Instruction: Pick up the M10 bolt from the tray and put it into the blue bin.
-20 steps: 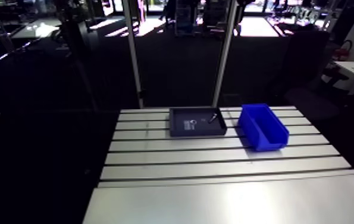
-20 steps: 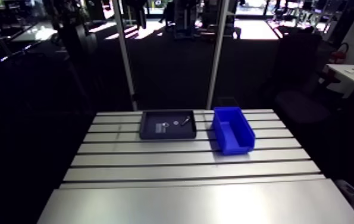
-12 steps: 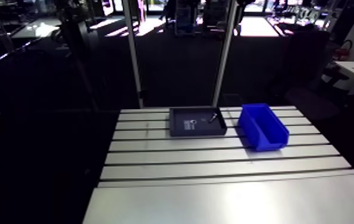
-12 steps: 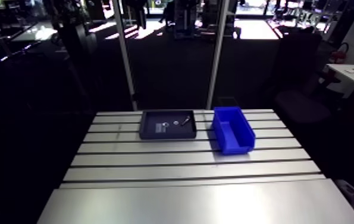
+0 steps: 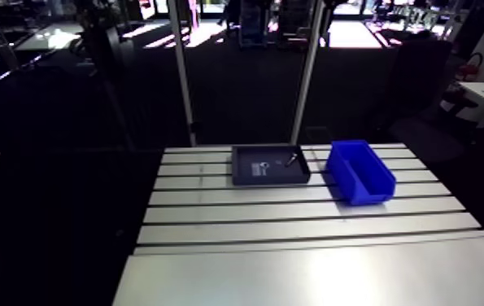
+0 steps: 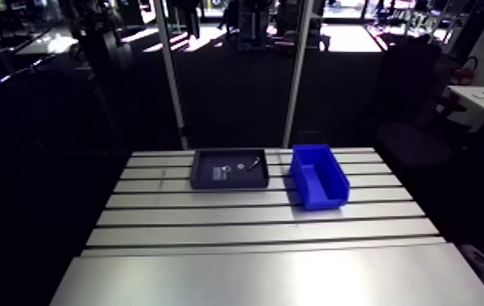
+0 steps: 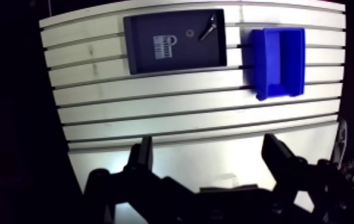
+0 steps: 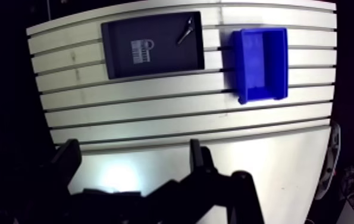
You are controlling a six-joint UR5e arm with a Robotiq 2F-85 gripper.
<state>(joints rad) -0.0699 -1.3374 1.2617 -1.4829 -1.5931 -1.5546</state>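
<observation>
Hovering gripper: high above the near part of the table, its two fingers spread wide with nothing between them.
M10 bolt: lies flat in the dark tray, in the corner on the side of the blue bin, far from the gripper.
Direction from gripper: well ahead of the fingers across the table and far below them; the bin stands just beside the tray, off to one side of that line.
Long axis: slanted to the tray's edges, and so slanted to the line between the two fingers as well; which end is the head is too small to tell.
Judgement: the approach likely needs a long reach forward and down, plus a wrist turn so the fingers close across the shank.
Risk: the tray wall beside the bolt may crowd one finger.
</observation>
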